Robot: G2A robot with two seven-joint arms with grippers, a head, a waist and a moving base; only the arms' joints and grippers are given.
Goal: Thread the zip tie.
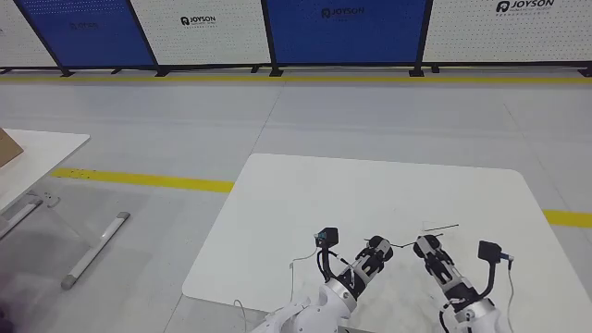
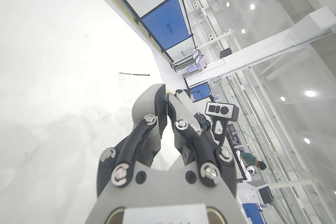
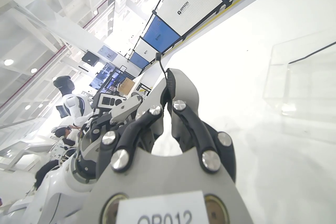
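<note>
White table (image 1: 370,185): right claw (image 3: 169,78) pinches one of three zip ties (image 3: 160,64) (image 2: 134,74); left claw (image 2: 165,93) closed.

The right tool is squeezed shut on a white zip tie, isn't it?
Almost. The zip tie is black, not white, as the right wrist view shows. The rest holds: the right tool is squeezed shut on it, with the tie's head poking out past the tips.
</note>
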